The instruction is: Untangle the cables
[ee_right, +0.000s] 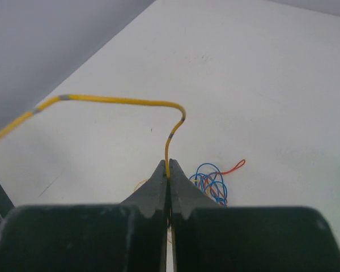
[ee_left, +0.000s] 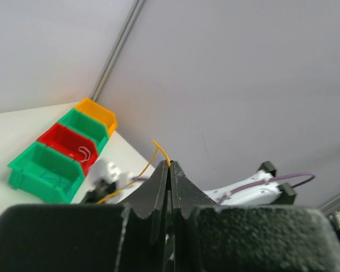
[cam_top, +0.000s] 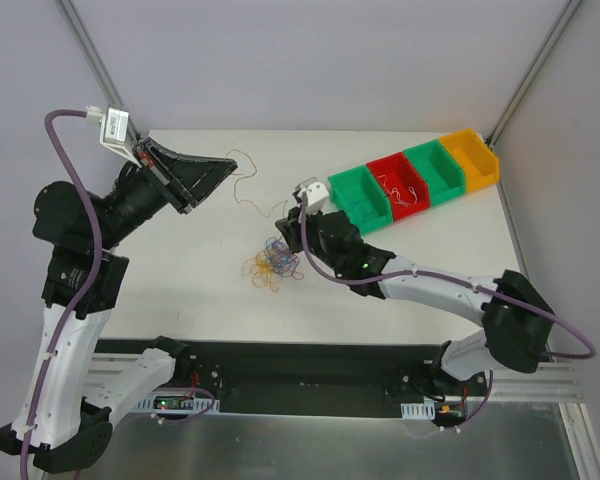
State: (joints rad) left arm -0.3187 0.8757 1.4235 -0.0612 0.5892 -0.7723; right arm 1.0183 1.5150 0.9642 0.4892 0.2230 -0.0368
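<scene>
- The left jaws, seen in the upper left of the overhead view at the end of the left arm (cam_top: 75, 250), are shut tight on one yellow wire (cam_top: 246, 182). In the left wrist view that wire (ee_left: 159, 151) rises out of the pinched tips.
- The right jaws, near the centre of the overhead view on the right arm (cam_top: 430, 285), are also closed all the way on the same yellow wire. In the right wrist view it (ee_right: 119, 101) climbs from the tips, bends over and runs off to the left edge, with darker bands along it.
- Between the two sets of jaws the yellow wire hangs in loose curls above the counter (cam_top: 180, 290).
- The rest of the cables (cam_top: 273, 262) lie in a small knot on the counter just below the right jaws, with blue, red and orange strands mixed together. In the right wrist view the knot (ee_right: 212, 182) sits just right of the tips.
- Four bins stand in a row at the upper right: green bin (cam_top: 358, 197), red bin (cam_top: 398, 185), second green bin (cam_top: 435, 168) and orange bin (cam_top: 475, 158). The red one holds pale curled wire.
- A white tag (cam_top: 113, 124) on the left wrist carries print that is too small for me to read.
</scene>
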